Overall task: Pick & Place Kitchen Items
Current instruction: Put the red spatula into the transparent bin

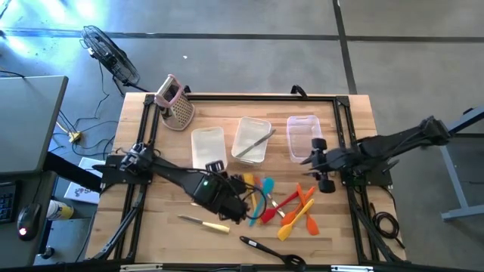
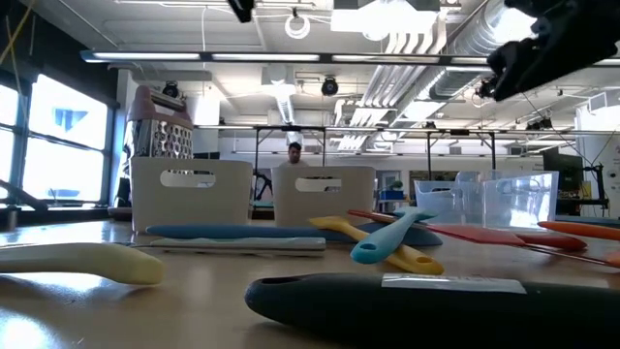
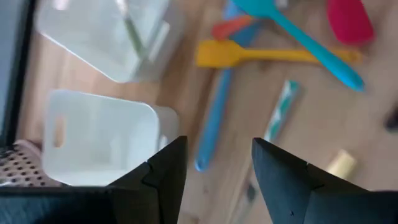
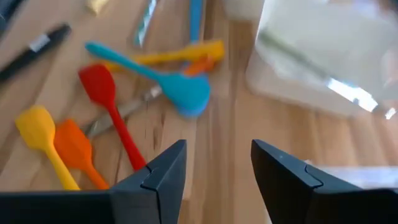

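From above I see the wooden table (image 1: pixel 151 227) carrying three bins (image 1: pixel 252 139) in a row near its far edge, with the box grater (image 1: pixel 176 103) at the far left corner. A thin utensil lies in the middle bin. The left gripper (image 1: pixel 236 202) sits over the table's middle, beside a cluster of coloured spatulas (image 1: pixel 296 211). A yellow-handled knife (image 1: pixel 204 222) and a black ladle (image 1: pixel 271 251) lie near the front edge. The right gripper (image 1: pixel 321 165) hovers beside the right bin.
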